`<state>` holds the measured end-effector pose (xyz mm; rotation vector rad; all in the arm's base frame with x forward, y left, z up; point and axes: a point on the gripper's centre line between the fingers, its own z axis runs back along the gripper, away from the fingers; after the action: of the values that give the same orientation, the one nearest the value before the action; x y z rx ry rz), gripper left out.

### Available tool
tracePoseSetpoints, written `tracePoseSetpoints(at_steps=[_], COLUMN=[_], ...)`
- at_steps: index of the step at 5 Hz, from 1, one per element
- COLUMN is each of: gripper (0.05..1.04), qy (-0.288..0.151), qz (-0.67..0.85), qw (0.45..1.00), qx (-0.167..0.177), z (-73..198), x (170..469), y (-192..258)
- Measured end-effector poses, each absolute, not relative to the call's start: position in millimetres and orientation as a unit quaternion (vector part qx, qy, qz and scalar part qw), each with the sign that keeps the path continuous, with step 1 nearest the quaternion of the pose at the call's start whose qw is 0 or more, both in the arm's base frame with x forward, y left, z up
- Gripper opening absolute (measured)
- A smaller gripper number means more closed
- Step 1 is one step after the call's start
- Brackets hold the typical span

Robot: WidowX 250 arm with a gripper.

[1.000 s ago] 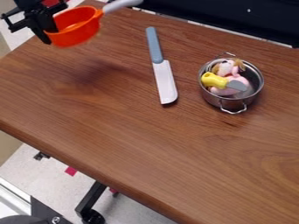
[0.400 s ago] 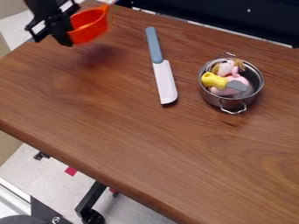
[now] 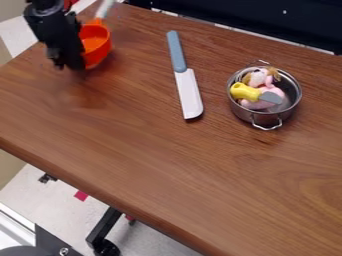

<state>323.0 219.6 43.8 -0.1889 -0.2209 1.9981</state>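
Orange pan [image 3: 101, 46], upper left of the frame: bowl lowermost, pale handle [image 3: 105, 8] pointing to the top edge, long axis leaning slightly right; side clamped in the black gripper [image 3: 72, 62]. Knife [image 3: 185, 80]: right of pan, blade downward.

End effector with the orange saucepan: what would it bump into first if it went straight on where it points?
Probably the wooden tabletop below the end effector, though the orange saucepan it holds might touch down first; its height is hard to judge.

Gripper [image 3: 72, 61] seemingly hides part of the blurred orange pan [image 3: 97, 46]
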Motion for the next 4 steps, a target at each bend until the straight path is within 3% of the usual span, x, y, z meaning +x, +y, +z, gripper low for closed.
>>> tracePoseSetpoints(at_steps=[2,4], gripper=[0.055,0.055], qy=[-0.111,-0.072], qz=[0.860,0.841], qw=[0.494,0.536], qx=[-0.062,-0.031], z=[50.7,33.2], x=[340.0,328.7], y=[217.3,189.9])
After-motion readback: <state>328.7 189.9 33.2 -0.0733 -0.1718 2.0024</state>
